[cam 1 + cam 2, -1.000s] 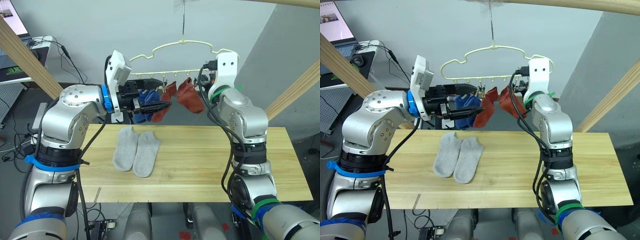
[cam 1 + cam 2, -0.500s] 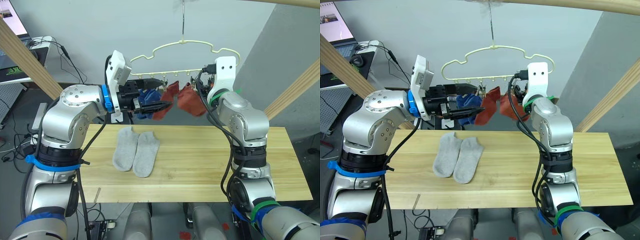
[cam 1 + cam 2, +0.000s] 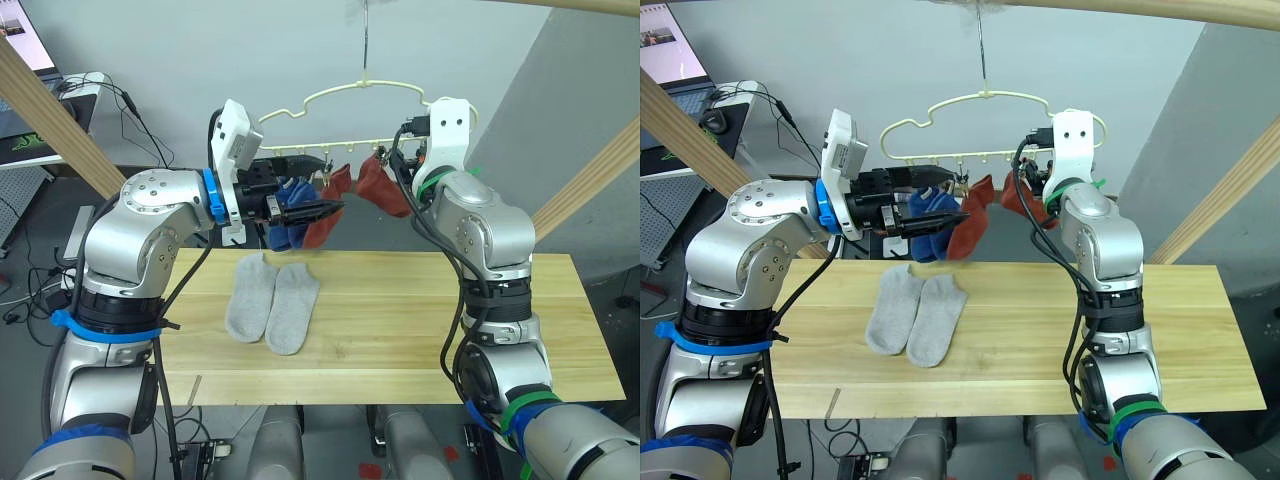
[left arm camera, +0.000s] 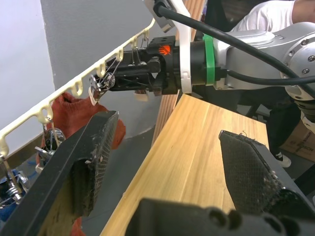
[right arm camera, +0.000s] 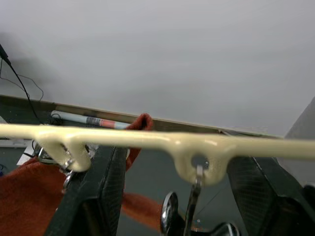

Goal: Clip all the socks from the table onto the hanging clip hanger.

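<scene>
1. Under the clip hanger (image 3: 370, 95), four socks already hang: two blue socks (image 3: 290, 215) toward its left end and two rust-red socks (image 3: 380, 185) toward its right, so the two grey socks (image 3: 272, 300) lying side by side on the desk (image 3: 400, 320) below the hanger are what remains.
2. The left gripper (image 3: 330, 208) sits just below the hanger's clip bar, at the red sock nearer the blue pair; its jaws stand wide apart and carry nothing.
3. The right gripper (image 5: 172, 196) is raised to the hanger's right end, jaws spread along the cream bar, with a free metal clip (image 5: 192, 206) dangling between them.
4. The step in hand looks like finishing with the red pair; whether the red sock by the left gripper is firmly pinched in its clip is hard to tell, so it is worth checking before letting go.
5. To do it well, each arm should draw straight back from the hanger, so that it neither swings nor tugs a sock loose.
6. Next, one arm goes down to the grey socks and takes one by its cuff, so an edge is free for the clip.
</scene>
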### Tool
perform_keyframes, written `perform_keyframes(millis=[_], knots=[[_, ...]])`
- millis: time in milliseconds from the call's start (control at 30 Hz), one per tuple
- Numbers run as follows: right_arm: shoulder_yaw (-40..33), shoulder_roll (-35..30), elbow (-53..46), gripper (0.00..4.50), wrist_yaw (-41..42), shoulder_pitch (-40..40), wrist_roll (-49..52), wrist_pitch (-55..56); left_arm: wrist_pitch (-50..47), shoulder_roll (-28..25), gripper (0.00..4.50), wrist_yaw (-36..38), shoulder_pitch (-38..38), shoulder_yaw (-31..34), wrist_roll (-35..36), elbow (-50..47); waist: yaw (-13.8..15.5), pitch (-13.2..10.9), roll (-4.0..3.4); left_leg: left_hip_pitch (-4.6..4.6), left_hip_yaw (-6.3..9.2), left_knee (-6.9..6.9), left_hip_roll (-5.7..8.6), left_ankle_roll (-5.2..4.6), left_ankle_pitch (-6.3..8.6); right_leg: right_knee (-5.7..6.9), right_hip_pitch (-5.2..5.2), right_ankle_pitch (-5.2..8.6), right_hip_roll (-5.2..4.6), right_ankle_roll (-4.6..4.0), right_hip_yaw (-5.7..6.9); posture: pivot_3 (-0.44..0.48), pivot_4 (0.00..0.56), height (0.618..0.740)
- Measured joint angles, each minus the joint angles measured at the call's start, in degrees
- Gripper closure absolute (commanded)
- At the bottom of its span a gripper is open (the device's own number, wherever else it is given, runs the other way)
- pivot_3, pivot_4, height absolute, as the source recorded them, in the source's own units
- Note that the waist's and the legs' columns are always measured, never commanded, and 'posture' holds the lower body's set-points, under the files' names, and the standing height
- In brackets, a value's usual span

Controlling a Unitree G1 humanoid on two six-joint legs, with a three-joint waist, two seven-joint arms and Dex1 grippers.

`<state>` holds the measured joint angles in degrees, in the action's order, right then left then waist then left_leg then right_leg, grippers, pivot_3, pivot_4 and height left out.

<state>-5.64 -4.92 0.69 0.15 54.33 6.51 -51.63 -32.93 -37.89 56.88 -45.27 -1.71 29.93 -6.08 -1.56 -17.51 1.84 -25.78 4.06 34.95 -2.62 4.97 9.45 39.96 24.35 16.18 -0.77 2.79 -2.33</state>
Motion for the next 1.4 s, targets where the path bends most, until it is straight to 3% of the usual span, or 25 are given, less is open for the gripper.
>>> perform_keyframes(millis=[300,400,533,600,667,1267,1400], knots=[[-0.02,0.27,0.93,1.51,-0.12,0.62,0.51,0.55,0.75,0.0,0.77,-0.02,0.04,0.0,-1.07,0.0,0.01,0.0,0.0,0.0,0.0,0.0,0.0,0.0,0.0,0.0,0.0,0.0,0.0,0.0,0.0,0.11,0.251,0.74],[-0.01,0.26,1.25,2.04,-0.23,0.63,0.48,0.95,0.82,0.0,0.77,-0.01,0.05,0.0,-1.16,0.0,0.01,0.0,0.0,0.0,0.0,0.0,0.0,0.0,0.0,0.0,0.0,0.0,0.0,0.0,0.0,0.11,0.251,0.74],[0.0,0.2,1.5,3.51,-0.4,0.69,0.4,1.29,0.88,0.0,0.77,-0.01,0.05,-0.01,-1.33,0.0,0.01,0.0,0.0,0.0,0.0,0.0,0.0,0.0,0.0,0.0,0.0,0.0,0.0,0.0,0.0,0.109,0.252,0.74],[0.0,0.06,1.62,3.99,-0.5,0.73,0.36,1.36,0.89,0.0,0.77,0.0,0.05,-0.01,-1.45,0.01,0.02,0.0,0.0,0.0,0.0,-0.01,0.0,0.0,0.0,0.0,0.0,0.0,0.0,0.0,0.0,0.107,0.251,0.74],[0.0,-0.09,1.68,4.16,-0.53,0.73,0.35,1.6,0.91,0.0,0.77,-0.01,0.05,-0.01,-1.54,0.01,0.02,0.0,0.0,0.0,0.0,0.0,0.0,0.0,0.0,0.0,0.0,0.0,0.0,0.0,0.0,0.107,0.251,0.74],[0.02,-0.62,1.52,4.16,-0.19,0.72,0.61,1.7,0.99,0.5,0.77,0.0,0.1,-0.03,-2.07,0.1,0.01,0.0,0.0,0.0,0.0,0.0,0.0,0.0,0.0,0.01,0.0,0.0,0.0,0.0,0.0,0.102,0.251,0.74],[0.03,-0.61,0.84,2.86,-0.04,0.66,1.38,0.42,0.99,0.56,0.77,0.01,0.1,-0.03,-2.09,0.1,0.02,0.0,0.0,0.0,0.0,0.0,0.0,0.0,0.0,0.0,0.0,0.0,0.0,0.0,0.0,0.102,0.251,0.74]])
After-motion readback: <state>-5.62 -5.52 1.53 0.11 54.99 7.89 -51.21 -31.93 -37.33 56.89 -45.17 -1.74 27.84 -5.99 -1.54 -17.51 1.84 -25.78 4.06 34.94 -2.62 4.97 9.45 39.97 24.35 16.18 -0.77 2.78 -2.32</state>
